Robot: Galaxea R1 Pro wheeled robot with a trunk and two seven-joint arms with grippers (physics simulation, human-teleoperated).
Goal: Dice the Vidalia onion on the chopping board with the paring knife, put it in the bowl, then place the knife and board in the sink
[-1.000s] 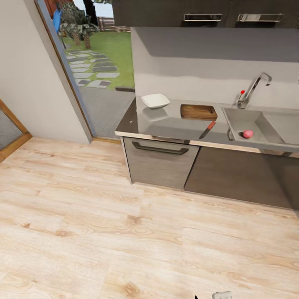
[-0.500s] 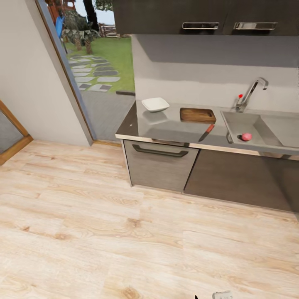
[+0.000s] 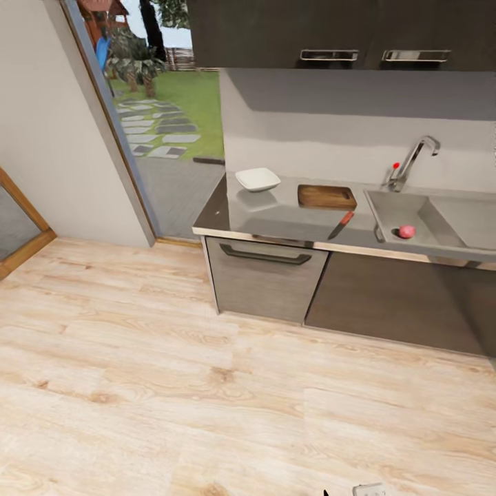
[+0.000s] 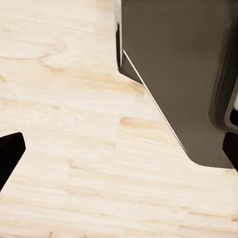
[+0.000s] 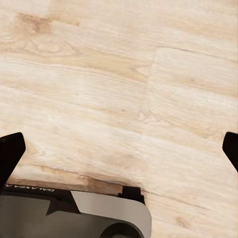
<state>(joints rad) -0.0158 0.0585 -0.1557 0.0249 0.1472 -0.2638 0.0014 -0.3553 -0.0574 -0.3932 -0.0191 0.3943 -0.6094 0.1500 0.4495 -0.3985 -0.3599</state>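
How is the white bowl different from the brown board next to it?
The bowl is white and glossy, while the chopping board is dark brown wood with grain. The bowl has raised sides and a hollow middle; the chopping board lies flat. The bowl sits nearer the countertop's end by the open doorway, and the chopping board sits nearer the sink. Both rest on the countertop, look about equally wide, and have nothing on or in them.

Light wood plank floor (image 3: 172, 386). Plain grey wall (image 3: 41, 138) at left. Open doorway (image 3: 165, 117) onto lawn, stepping stones. Dark upper cabinets (image 3: 324, 31), chrome handles. Dark base cabinets (image 3: 393, 296); brushed drawer front (image 3: 262, 279). Even daylight.
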